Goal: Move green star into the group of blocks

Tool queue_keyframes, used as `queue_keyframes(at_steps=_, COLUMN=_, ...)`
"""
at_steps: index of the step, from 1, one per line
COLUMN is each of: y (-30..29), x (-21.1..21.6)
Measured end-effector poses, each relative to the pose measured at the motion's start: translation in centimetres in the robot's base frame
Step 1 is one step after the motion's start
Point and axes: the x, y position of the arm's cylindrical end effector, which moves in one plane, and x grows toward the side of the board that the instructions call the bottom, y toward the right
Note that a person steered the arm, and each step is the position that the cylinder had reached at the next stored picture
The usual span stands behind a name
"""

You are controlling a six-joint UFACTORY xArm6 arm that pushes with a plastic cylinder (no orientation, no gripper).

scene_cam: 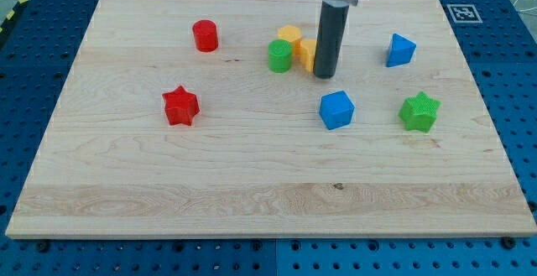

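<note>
My tip, a bare rod with no gripper, is standing beside the yellow blocks; it should circle right of the green star, then push left.

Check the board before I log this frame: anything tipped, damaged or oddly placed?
Nothing stands out. All blocks sit flat on the board, none visibly damaged. The green star sits apart at the view's right, away from the green cylinder and yellow blocks. My tip is beside those yellow blocks.
</note>
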Motion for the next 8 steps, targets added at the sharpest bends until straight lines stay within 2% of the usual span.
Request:
queue_keyframes(at_steps=1, y=0.0, x=-2.1)
queue_keyframes(at_steps=2, y=1.3, x=-1.2)
queue_keyframes(at_steps=7, y=10.9, x=13.3)
queue_keyframes(at_steps=8, y=14.6, x=14.7)
